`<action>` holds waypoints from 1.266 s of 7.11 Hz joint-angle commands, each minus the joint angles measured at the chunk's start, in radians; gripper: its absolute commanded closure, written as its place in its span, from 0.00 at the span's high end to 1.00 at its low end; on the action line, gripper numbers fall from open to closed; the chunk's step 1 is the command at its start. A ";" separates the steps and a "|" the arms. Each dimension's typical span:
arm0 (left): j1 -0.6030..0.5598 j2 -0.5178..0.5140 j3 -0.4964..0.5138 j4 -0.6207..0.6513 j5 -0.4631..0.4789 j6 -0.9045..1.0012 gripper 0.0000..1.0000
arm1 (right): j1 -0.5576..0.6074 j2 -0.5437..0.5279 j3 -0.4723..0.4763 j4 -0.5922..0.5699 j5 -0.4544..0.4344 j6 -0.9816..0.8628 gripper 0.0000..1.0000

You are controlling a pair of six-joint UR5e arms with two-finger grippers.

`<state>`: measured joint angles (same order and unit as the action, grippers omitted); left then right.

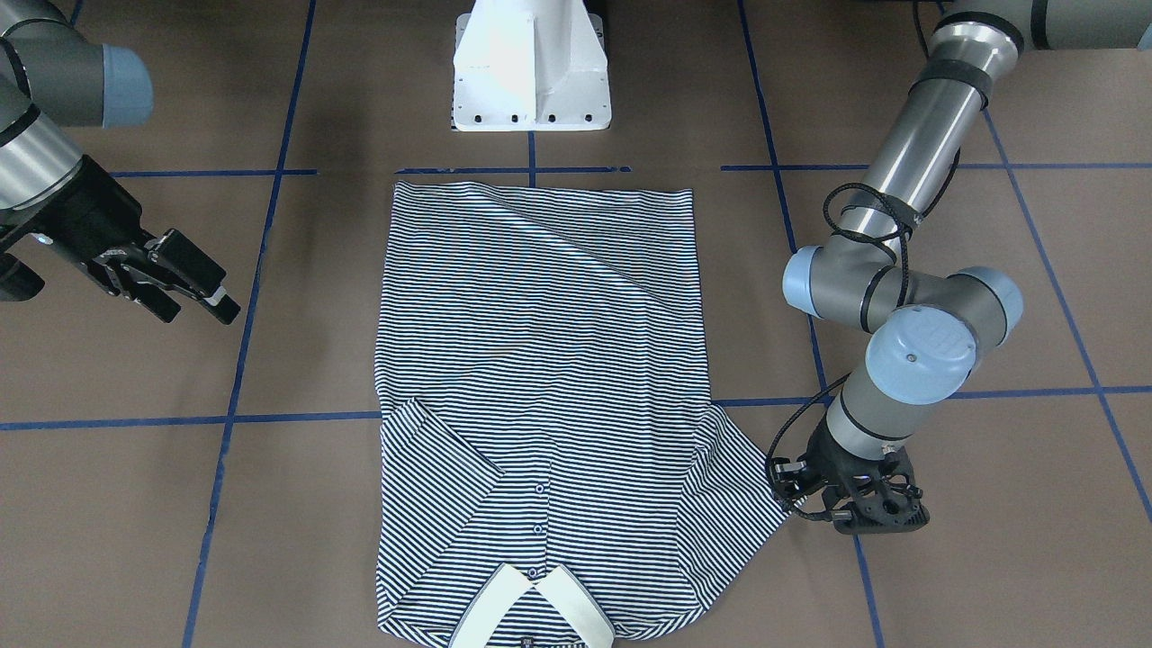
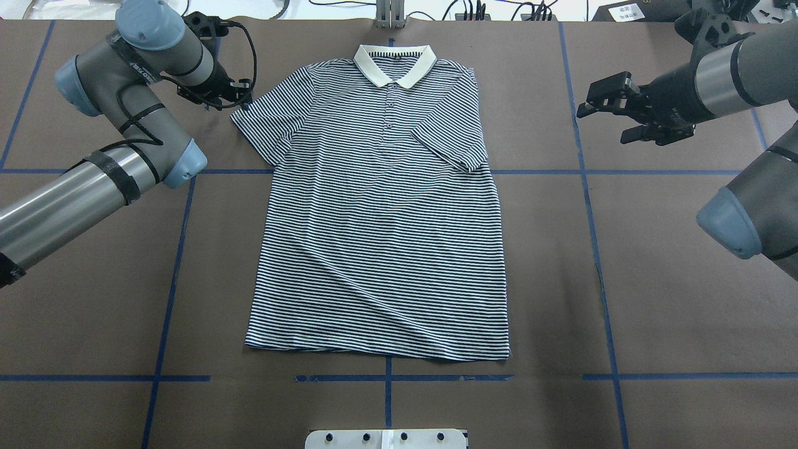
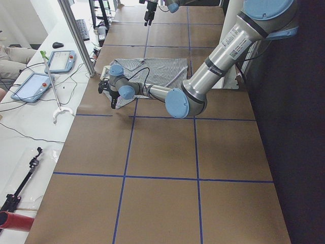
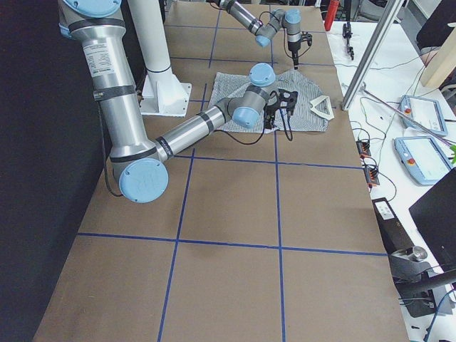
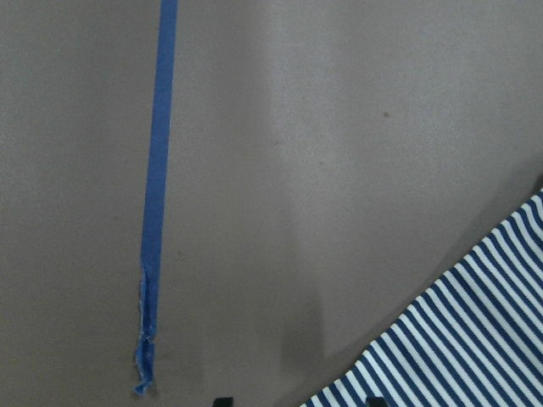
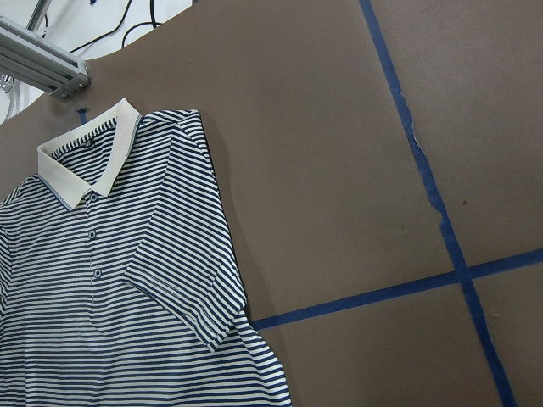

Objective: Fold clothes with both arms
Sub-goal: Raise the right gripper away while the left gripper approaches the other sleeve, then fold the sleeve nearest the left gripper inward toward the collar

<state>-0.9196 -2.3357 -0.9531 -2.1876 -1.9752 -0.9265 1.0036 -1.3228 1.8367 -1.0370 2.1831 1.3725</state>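
The striped polo shirt [image 2: 380, 218] lies flat and face up on the brown table, its cream collar [image 2: 394, 62] at the far edge. One sleeve [image 2: 452, 146] is folded in over the chest, as the right wrist view [image 6: 187, 288] shows. The other sleeve [image 2: 265, 118] lies spread out. My left gripper [image 2: 240, 103] is low at that sleeve's tip. In the left wrist view its fingertips [image 5: 222, 400] stand apart, with the sleeve's edge [image 5: 441, 339] between them. My right gripper [image 2: 601, 125] is open and empty, raised off to the shirt's side [image 1: 200, 315].
The white pedestal base [image 1: 531, 67] stands at the robot's edge of the table, just past the shirt's hem. Blue tape lines [image 2: 174, 274] mark a grid on the table. An aluminium post [image 4: 370, 57] and tablets [image 4: 420, 114] are on the operators' side.
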 commanded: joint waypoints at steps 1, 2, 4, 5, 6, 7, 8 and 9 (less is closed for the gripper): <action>0.007 -0.001 0.007 -0.001 0.002 0.000 0.55 | -0.008 0.017 -0.022 0.000 -0.006 -0.004 1.00; 0.007 -0.001 0.008 -0.001 0.002 0.000 0.53 | -0.008 0.019 -0.020 0.000 -0.006 -0.003 1.00; 0.010 0.001 0.010 -0.001 0.002 -0.002 0.53 | -0.008 0.020 -0.020 0.000 -0.013 -0.003 1.00; 0.011 0.001 0.010 -0.001 0.002 -0.002 0.53 | -0.008 0.022 -0.020 0.000 -0.013 -0.003 1.00; 0.013 0.001 0.010 -0.001 0.002 -0.002 0.53 | -0.008 0.023 -0.020 0.000 -0.013 -0.003 1.00; 0.013 0.001 0.010 -0.001 0.002 -0.002 0.51 | -0.008 0.023 -0.020 0.000 -0.013 -0.001 1.00; 0.013 0.002 0.011 -0.001 0.002 0.000 0.50 | -0.008 0.025 -0.020 0.000 -0.011 0.000 1.00; 0.014 0.002 0.013 -0.001 0.002 -0.002 0.49 | -0.008 0.025 -0.019 0.000 -0.011 0.000 1.00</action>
<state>-0.9061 -2.3337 -0.9418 -2.1890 -1.9727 -0.9274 0.9955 -1.2984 1.8167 -1.0370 2.1716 1.3723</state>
